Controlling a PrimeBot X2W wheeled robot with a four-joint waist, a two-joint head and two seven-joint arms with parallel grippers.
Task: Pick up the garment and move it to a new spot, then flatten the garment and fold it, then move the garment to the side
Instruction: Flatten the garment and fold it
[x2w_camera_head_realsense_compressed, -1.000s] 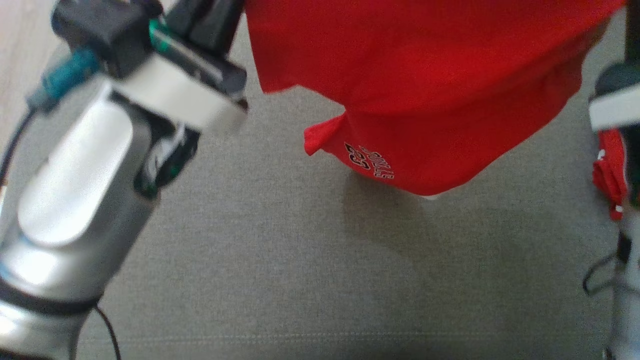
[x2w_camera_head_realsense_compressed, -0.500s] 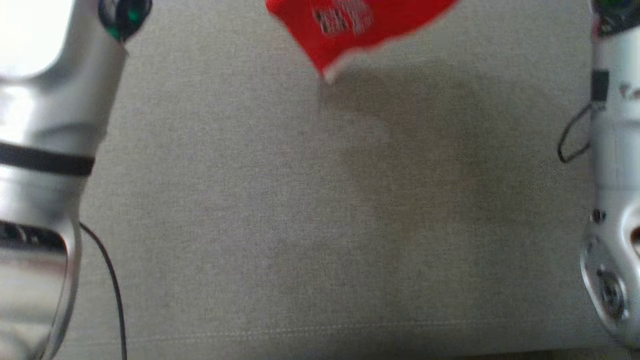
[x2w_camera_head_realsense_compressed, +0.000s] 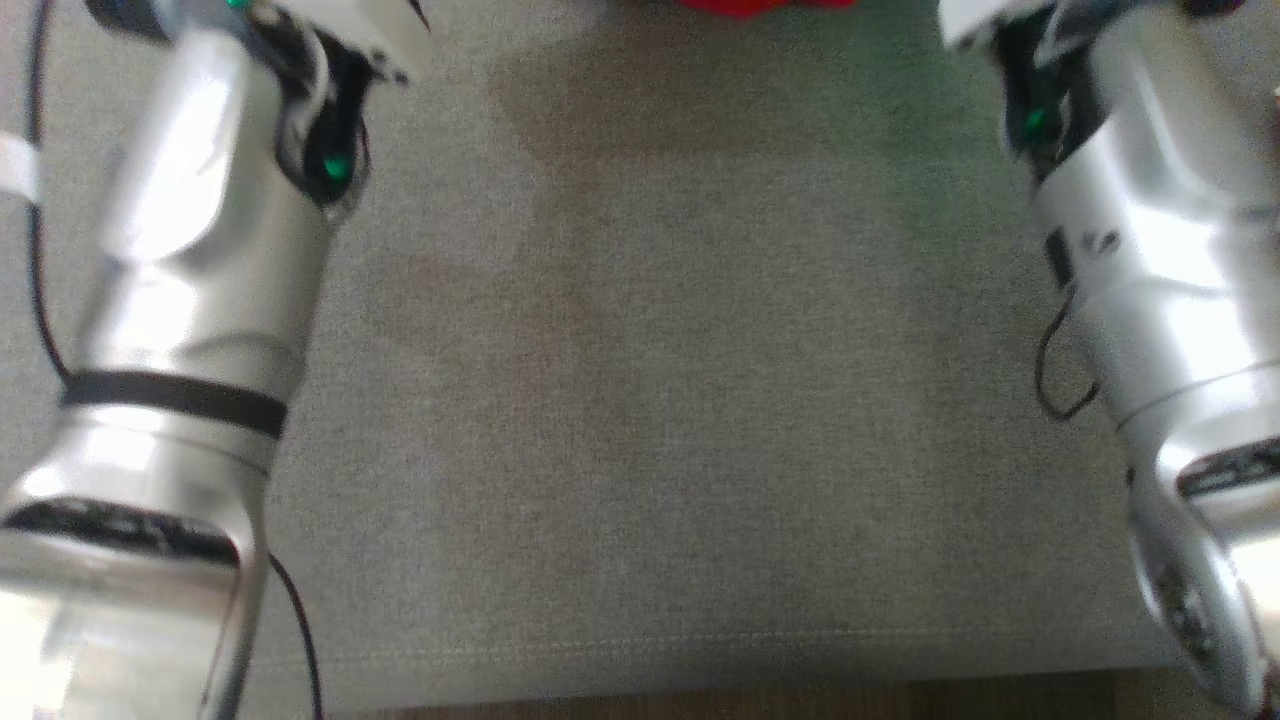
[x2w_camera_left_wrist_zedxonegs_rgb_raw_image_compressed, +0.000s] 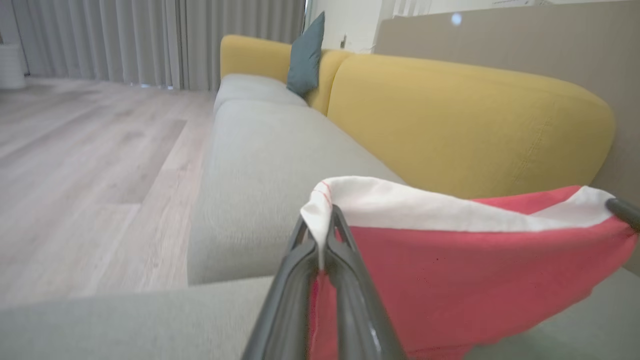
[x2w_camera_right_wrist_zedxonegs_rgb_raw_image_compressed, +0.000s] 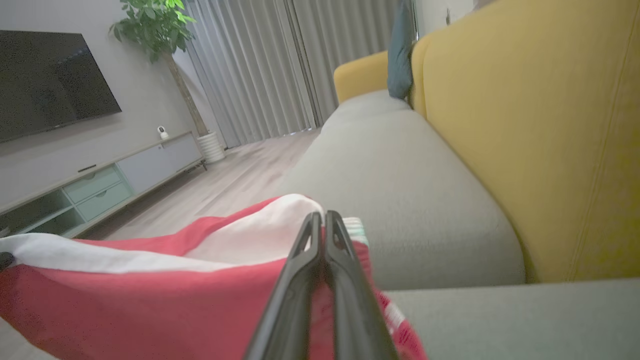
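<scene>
Both sets of jaws are clenched on the red garment (x2w_camera_left_wrist_zedxonegs_rgb_raw_image_compressed: 450, 290), one at each upper corner, and it hangs spread out between them over the grey sofa seat (x2w_camera_head_realsense_compressed: 640, 400).

In the left wrist view, the left jaws are pressed together on the white-edged corner of the cloth, just below centre. From there the white band (x2w_camera_left_wrist_zedxonegs_rgb_raw_image_compressed: 425, 207) runs towards 3 o'clock, where a dark fingertip (x2w_camera_left_wrist_zedxonegs_rgb_raw_image_compressed: 622, 212) of the other arm pinches the far corner. The red cloth sags below that band towards 5 o'clock. I cannot tell whether its lower edge touches the cushion.

In the right wrist view, the right jaws are clamped shut on the opposite corner, with red cloth (x2w_camera_right_wrist_zedxonegs_rgb_raw_image_compressed: 125, 310) and the white band spreading away towards 8 o'clock.

From the head camera I see a sliver of the garment (x2w_camera_head_realsense_compressed: 760, 5) at 12 o'clock, right on the frame edge, with a soft shadow on the seat beneath it. The left forearm (x2w_camera_head_realsense_compressed: 190, 250) fills the 9 o'clock side and the right forearm (x2w_camera_head_realsense_compressed: 1160, 250) the 3 o'clock side. Both reach up towards the cloth and both are blurred.

Behind the garment stands the yellow backrest (x2w_camera_left_wrist_zedxonegs_rgb_raw_image_compressed: 465, 125), with a teal cushion (x2w_camera_left_wrist_zedxonegs_rgb_raw_image_compressed: 305, 60) leaning on it at 12 o'clock in the left wrist view. The right wrist view also takes in grey curtains (x2w_camera_right_wrist_zedxonegs_rgb_raw_image_compressed: 260, 70), a potted plant (x2w_camera_right_wrist_zedxonegs_rgb_raw_image_compressed: 155, 25) at 11 o'clock, a dark television (x2w_camera_right_wrist_zedxonegs_rgb_raw_image_compressed: 50, 80) at 10 o'clock and a low cabinet (x2w_camera_right_wrist_zedxonegs_rgb_raw_image_compressed: 100, 185) beneath it, on a wooden floor (x2w_camera_right_wrist_zedxonegs_rgb_raw_image_compressed: 235, 185).
</scene>
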